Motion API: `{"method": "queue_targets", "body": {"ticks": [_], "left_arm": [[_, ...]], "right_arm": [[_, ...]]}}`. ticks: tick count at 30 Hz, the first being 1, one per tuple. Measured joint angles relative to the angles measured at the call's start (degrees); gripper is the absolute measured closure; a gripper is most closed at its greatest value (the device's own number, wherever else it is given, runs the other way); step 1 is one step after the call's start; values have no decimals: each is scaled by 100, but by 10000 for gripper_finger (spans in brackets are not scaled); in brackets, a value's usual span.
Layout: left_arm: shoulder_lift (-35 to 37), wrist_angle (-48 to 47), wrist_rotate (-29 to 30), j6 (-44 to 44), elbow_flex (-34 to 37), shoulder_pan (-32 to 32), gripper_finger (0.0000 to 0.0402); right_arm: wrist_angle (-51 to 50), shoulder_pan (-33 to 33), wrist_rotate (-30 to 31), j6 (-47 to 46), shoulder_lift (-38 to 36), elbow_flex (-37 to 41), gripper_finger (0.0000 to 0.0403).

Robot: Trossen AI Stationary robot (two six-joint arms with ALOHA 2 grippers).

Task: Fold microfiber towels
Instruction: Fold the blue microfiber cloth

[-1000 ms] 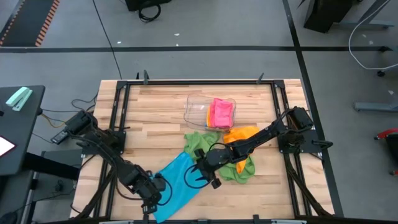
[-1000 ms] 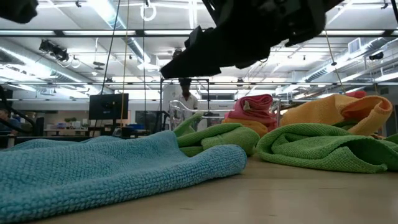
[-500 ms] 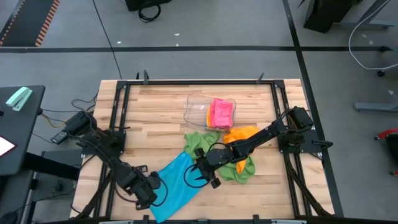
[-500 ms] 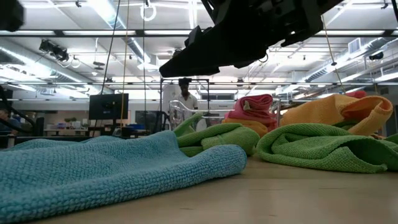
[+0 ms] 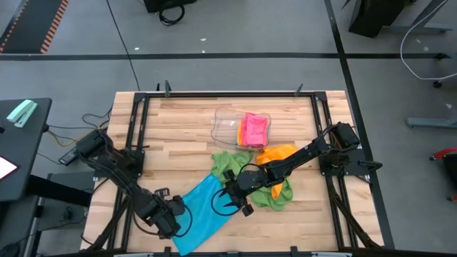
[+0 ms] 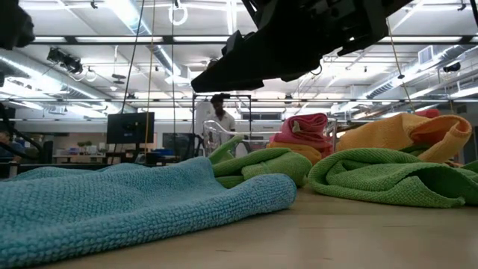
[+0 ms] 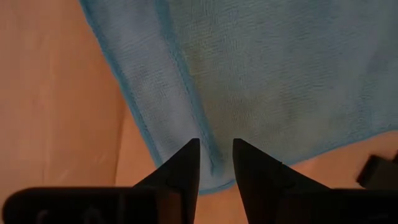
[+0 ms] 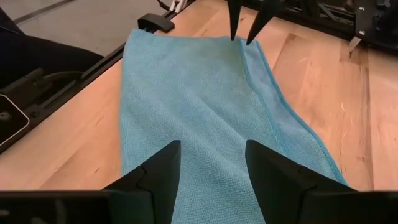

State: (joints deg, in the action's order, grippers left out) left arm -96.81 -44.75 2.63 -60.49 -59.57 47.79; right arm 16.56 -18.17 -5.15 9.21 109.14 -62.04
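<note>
A blue towel [image 5: 200,210] lies spread flat on the wooden table, running from the middle toward the near-left. My left gripper [image 7: 214,149] points straight down over its near-left end and is open by a narrow gap, with the towel's hem ridge [image 7: 186,81] running beneath the gap. My right gripper [image 8: 211,168] hovers open above the towel's far-right end, slanting down, and touches nothing. Green towels [image 5: 232,163] and an orange towel [image 5: 278,153] lie bunched behind it. A pink towel [image 5: 254,128] sits in a clear tray. My left gripper's fingertips [image 8: 235,34] stand on either side of the blue towel's hem, at its near-left end, coming from above. I cannot tell whether the tips touch the cloth. The towel lies flat on the table, not lifted.
The clear plastic tray [image 5: 225,123] stands at the table's far middle. A second green heap [image 5: 278,196] lies right of my right gripper. Black frame rails [image 5: 139,128] edge the table. Bare wood shows at the far left and near right. A person stands in the room behind.
My left gripper has shifted a little toward the table's left edge over the blue towel's near-left end. The towel lies as before. My right gripper has kept still.
</note>
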Motion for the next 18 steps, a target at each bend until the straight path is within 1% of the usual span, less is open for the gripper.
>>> {"method": "queue_targets", "body": {"ticks": [6, 10, 15, 18], "left_arm": [[-155, 147, -192, -87, 0, 7, 298], [-153, 199, -217, -221, 0, 31, 299], [-153, 160, -542, -447, 0, 31, 299], [-153, 124, -582, -575, 0, 50, 299]], "right_arm": [[11, -22, -2, 2, -2, 0, 214], [35, -78, -2, 84, -2, -1, 214], [37, -76, -2, 98, -2, -2, 214], [51, -79, -2, 116, -2, -2, 214]]}}
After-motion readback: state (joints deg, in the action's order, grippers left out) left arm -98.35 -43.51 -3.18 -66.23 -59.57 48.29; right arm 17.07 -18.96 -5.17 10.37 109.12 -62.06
